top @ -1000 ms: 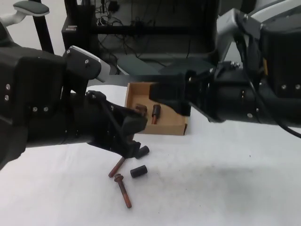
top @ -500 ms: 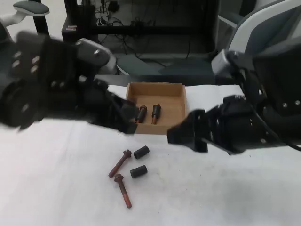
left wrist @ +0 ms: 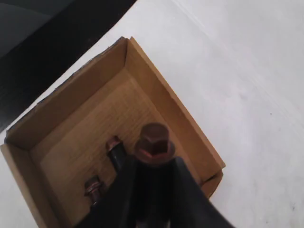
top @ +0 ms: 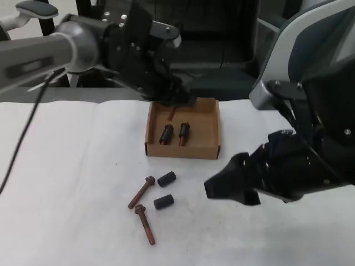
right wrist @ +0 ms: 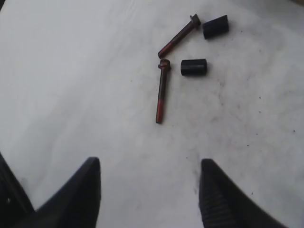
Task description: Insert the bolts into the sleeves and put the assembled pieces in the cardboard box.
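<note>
- Looking down from the high view, the left gripper (top: pixel 176 102) hangs over the far wall of the cardboard box (top: pixel 183 151). Only a short reddish tip of the held bolt (top: pixel 172 113) shows beneath it, and the fingers are lost against the dark arm.
- Two assembled pieces (top: pixel 166 134) lie side by side on the box floor below that gripper. Left of the right gripper, in front of the box, the loose bolts (top: pixel 141 192) and loose sleeves (top: pixel 166 179) rest on the bench (top: pixel 66 166). The right arm (top: pixel 288 166) covers the bench on its own side, while bare surface spreads out on the left gripper's side.
- From the left wrist view, the left gripper (left wrist: pixel 154 166) is clamped on the held bolt (left wrist: pixel 154 148), whose hex head stands out past the fingertips. The fingers (left wrist: pixel 190 199) hide the shank, so a sleeve may be on it, but I cannot tell.
- The cardboard box (left wrist: pixel 175 114) sits directly under this gripper, with its near end cut off by the picture edge. The assembled pieces (left wrist: pixel 116 151) lie just beside one finger, which partly covers one of them.
- From the right wrist view, the right gripper (right wrist: pixel 152 190) is spread wide with nothing between its fingers (right wrist: pixel 90 190), and their bases are cut off.
- Well ahead of its fingertips lie the loose bolts (right wrist: pixel 162 90) and loose sleeves (right wrist: pixel 194 67). The farther bolt's head is just beside the farther sleeve, and bare bench separates the fingertips from the nearer bolt.
</note>
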Robot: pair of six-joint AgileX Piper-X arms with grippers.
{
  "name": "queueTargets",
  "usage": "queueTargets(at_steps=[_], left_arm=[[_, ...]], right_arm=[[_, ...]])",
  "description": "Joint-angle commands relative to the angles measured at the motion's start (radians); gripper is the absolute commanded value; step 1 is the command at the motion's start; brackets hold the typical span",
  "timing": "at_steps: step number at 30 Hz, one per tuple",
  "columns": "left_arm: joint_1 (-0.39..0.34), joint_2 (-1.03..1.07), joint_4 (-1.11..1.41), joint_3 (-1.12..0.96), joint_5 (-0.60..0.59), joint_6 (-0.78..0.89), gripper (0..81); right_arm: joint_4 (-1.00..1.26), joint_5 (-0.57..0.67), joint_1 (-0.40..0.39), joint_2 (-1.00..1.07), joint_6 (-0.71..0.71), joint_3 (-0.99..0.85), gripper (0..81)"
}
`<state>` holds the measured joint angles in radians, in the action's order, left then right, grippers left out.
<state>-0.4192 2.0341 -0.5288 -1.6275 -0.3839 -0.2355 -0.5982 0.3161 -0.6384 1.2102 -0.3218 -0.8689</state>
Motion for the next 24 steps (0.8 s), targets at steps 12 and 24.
queueTargets(at_steps=[12,24], left_arm=[[0.002,0.253,-0.115,-0.278,0.005,0.004,1.7],[0.002,0.266,-0.183,-0.279,0.047,0.004,40.9]], right_arm=[[-0.034,0.049,0.005,-0.013,0.089,-0.004,60.9],[-0.034,0.049,0.005,-0.013,0.098,-0.004,60.9]])
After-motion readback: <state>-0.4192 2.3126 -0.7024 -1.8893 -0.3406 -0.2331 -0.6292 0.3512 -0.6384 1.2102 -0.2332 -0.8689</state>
